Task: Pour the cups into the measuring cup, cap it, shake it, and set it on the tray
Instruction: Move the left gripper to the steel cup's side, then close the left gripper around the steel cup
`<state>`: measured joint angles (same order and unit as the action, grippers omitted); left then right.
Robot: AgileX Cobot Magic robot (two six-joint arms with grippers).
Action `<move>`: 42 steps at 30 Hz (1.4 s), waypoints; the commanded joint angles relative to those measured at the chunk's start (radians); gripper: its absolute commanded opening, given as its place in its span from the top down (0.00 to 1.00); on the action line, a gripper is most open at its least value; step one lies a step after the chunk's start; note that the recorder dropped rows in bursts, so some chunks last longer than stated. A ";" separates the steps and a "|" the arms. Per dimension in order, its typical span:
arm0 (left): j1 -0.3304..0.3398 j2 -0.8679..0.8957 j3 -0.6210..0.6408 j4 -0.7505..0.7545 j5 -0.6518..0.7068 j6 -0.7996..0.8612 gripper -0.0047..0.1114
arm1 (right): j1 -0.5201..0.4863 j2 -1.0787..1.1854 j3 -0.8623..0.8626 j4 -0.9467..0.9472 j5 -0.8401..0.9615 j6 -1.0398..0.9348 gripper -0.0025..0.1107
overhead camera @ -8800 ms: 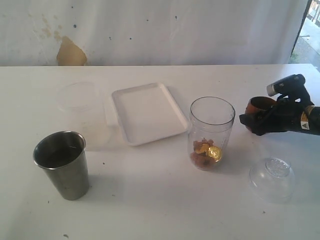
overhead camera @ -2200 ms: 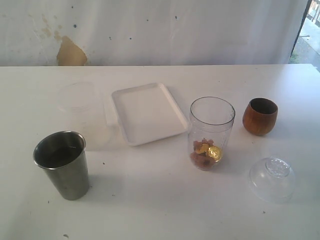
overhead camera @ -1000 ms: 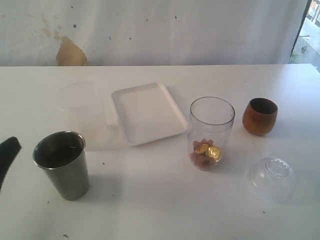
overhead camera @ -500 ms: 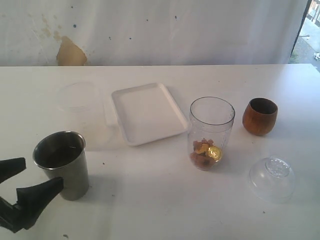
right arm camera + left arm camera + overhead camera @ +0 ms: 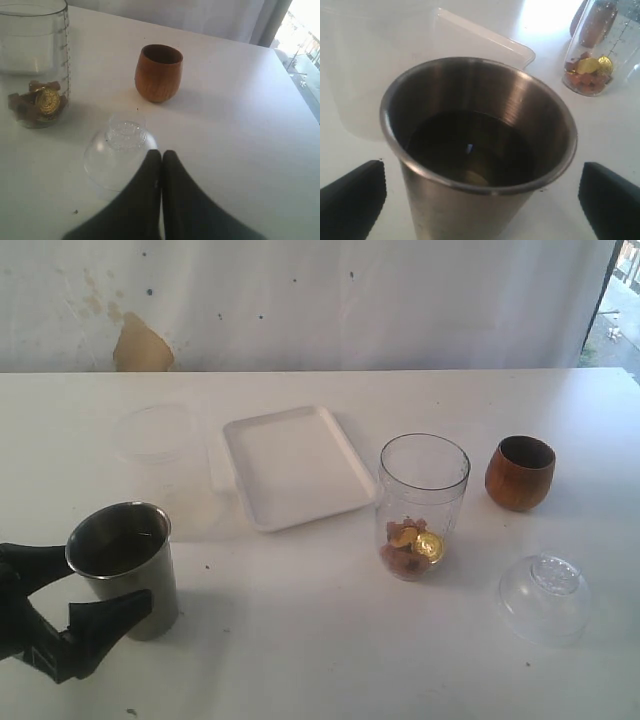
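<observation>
The steel tumbler (image 5: 125, 565) (image 5: 485, 100) stands upright at the front left, dark inside. My left gripper (image 5: 105, 585) (image 5: 481, 200) is open, one finger on each side of the tumbler with a gap to its wall. The measuring cup (image 5: 423, 505) (image 5: 592, 55) (image 5: 35, 65) stands uncapped mid-table, holding gold-foil and brown pieces. The brown wooden cup (image 5: 520, 473) (image 5: 158, 73) sits upright to its right. The white tray (image 5: 295, 465) lies bare behind, at the middle. My right gripper (image 5: 161, 155) is shut on nothing, above the table next to a clear dome lid (image 5: 120, 150); the exterior view does not show it.
The clear dome lid (image 5: 545, 598) rests on the table at the front right. A frosted translucent cup (image 5: 160, 440) stands left of the tray. A white curtain hangs behind the table's far edge.
My left gripper has come in from the left edge and now straddles the steel tumbler, still open. My right gripper has let go of the brown wooden cup, moved away and shut.
</observation>
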<state>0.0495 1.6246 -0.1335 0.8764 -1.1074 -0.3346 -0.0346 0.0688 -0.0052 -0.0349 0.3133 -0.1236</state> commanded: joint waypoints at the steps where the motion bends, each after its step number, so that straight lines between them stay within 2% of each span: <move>1: -0.002 0.085 -0.016 0.016 -0.024 0.071 0.06 | 0.004 -0.008 0.005 -0.002 -0.001 -0.007 0.98; 7: -0.002 0.180 -0.020 0.017 -0.107 0.179 0.06 | 0.004 -0.008 0.005 -0.002 -0.001 -0.007 0.98; 11: -0.002 0.236 -0.028 0.013 -0.114 0.239 0.06 | 0.004 -0.008 0.005 -0.002 -0.001 -0.007 0.98; 32: -0.004 0.421 -0.207 0.156 -0.114 0.227 0.06 | 0.004 -0.008 0.005 -0.002 -0.001 -0.007 0.98; 42: -0.004 0.424 -0.276 0.158 -0.114 0.192 0.06 | 0.004 -0.008 0.005 -0.002 -0.001 -0.007 0.98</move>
<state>0.0495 2.0467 -0.3937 1.0266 -1.2104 -0.1185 -0.0346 0.0688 -0.0052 -0.0349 0.3133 -0.1236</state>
